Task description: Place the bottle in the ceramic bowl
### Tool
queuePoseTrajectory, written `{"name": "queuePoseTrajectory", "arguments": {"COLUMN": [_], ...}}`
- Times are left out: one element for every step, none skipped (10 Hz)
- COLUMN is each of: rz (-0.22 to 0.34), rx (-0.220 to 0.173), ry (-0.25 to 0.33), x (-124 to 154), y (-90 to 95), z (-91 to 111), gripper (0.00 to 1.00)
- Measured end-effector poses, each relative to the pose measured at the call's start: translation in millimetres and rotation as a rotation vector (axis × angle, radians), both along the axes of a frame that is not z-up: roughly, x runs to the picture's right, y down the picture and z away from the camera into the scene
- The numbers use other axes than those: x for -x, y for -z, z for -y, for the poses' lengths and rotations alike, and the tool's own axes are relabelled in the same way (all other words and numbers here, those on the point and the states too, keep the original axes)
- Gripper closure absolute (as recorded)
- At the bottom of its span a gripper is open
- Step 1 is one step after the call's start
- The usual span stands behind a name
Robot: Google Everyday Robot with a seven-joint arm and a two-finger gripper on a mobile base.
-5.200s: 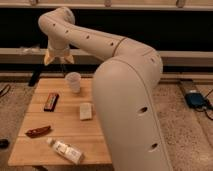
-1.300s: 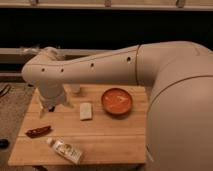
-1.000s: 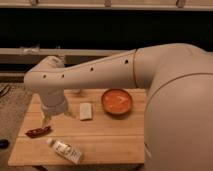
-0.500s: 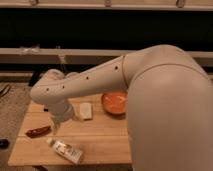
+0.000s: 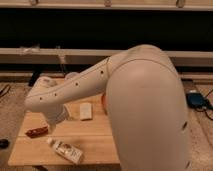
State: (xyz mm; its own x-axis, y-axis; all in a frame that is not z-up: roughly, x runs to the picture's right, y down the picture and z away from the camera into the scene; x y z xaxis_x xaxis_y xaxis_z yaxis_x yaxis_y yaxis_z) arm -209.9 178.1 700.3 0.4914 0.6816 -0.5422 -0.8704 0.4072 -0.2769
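Just below your gripper [image 5: 56, 123], jaws spread and empty, lies the bottle [image 5: 65, 150]: light, slick plastic, likely to roll. I'd pinch it across the middle.

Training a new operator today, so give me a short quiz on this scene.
1. True or false: the small clear plastic bottle with the white cap is held in the fingers.
2. The gripper, fingers open, hangs: A) low over the wooden table, near the bottle; B) beyond the table's edge; C) raised high overhead.
3. Fill in: the bottle lies on its ___.
Key: 1 false; 2 A; 3 side.
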Motion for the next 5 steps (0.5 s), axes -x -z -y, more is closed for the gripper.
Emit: {"name": "queuePoseTrajectory", "arguments": {"rz": [-0.002, -0.001, -0.001, 0.001, 0.0], "rx": [0.0, 0.0, 0.0, 0.0, 0.0], "ry": [-0.001, 0.0, 0.0, 0.002, 0.002], "x": [-1.4, -1.5, -1.2, -0.2, -0.4], "y": [-0.5, -0.5, -0.4, -0.1, -0.2], "z": [0.6, 0.5, 0.4, 0.1, 0.1], "gripper": [0.2, 0.2, 0.2, 0.2, 0.2]}}
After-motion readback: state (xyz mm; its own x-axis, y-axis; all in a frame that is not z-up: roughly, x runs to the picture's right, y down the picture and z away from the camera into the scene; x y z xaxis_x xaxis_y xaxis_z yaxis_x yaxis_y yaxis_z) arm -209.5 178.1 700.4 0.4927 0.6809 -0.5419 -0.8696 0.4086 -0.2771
